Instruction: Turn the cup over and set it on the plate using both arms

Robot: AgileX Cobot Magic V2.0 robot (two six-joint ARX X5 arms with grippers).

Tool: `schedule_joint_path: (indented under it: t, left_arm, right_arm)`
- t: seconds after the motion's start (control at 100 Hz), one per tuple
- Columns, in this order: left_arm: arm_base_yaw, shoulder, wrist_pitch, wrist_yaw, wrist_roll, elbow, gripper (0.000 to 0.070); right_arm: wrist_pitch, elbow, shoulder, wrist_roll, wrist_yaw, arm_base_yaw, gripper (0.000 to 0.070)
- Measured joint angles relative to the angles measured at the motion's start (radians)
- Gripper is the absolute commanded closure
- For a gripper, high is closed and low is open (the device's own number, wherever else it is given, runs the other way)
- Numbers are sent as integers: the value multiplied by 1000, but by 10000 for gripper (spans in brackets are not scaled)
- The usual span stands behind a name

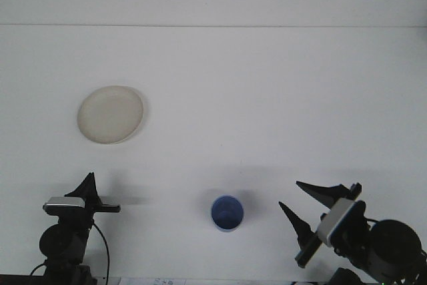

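Cup, small blue plastic (227,213), stands mouth-up near table's front edge, centre; flip looks done. Round cream plate (110,114) sits empty, far left. Right gripper (309,214) jaws wide; left gripper (88,195) jaws closed. Placing remains.

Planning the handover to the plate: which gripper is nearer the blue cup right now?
Right. The right gripper sits just to the right of the blue cup, open and empty. The left gripper is farther away on the cup's left, below the plate.
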Motion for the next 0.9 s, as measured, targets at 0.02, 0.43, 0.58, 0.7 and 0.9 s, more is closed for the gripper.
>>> schedule_joint_path:
  t: [0.02,0.43,0.58,0.7,0.9]
  left_arm:
    - [0,0,0,0,-6,0,684]
    - [0,0,24,8,-291,3,685]
    - [0,30,-87,116,-439,123,685]
    - [0,122,-184,226,-471,324,681]
    - [-38,454,-459,516,-432,691,316]
  right_arm:
    - [3,-26,-31,0,0,0,324]
    - [-1,-161,-233,35,1,0,324]
    - [-1,-161,-233,35,1,0,324]
    - [-2,-161,-233,35,1,0,324]
    - [-2,-161,-233,35,3,0,324]
